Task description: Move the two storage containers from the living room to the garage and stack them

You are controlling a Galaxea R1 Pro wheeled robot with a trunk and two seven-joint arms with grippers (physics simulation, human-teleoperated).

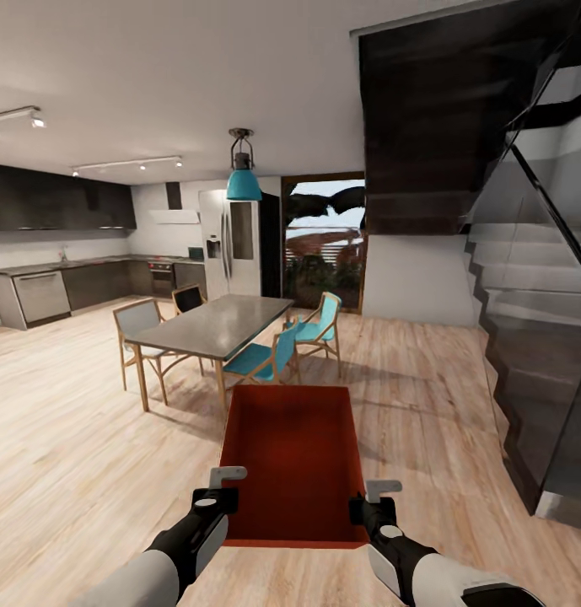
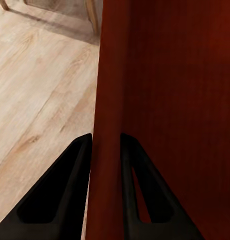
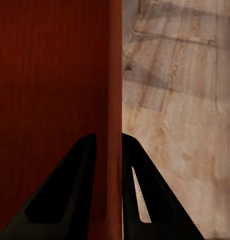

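The robot holds one red box [image 1: 294, 459] out in front of it, in the low middle of the picture. The left gripper [image 1: 220, 499] pinches the box's left wall, and the right gripper [image 1: 368, 506] pinches the right wall. Up close, each wall sits tight between two dark fingers [image 2: 70, 190], so both are clamped on the box.

Just past the box, near the middle of the picture, are a grey table [image 1: 214, 324] and blue chairs [image 1: 260, 361]. If the robot rolls straight on, the box could bump them. The dark stairs [image 1: 535, 337] fill the right side, so a wide turn could hit those. A bump might make the thin walls slip out, and the box would fall on the wood floor [image 1: 71, 455].
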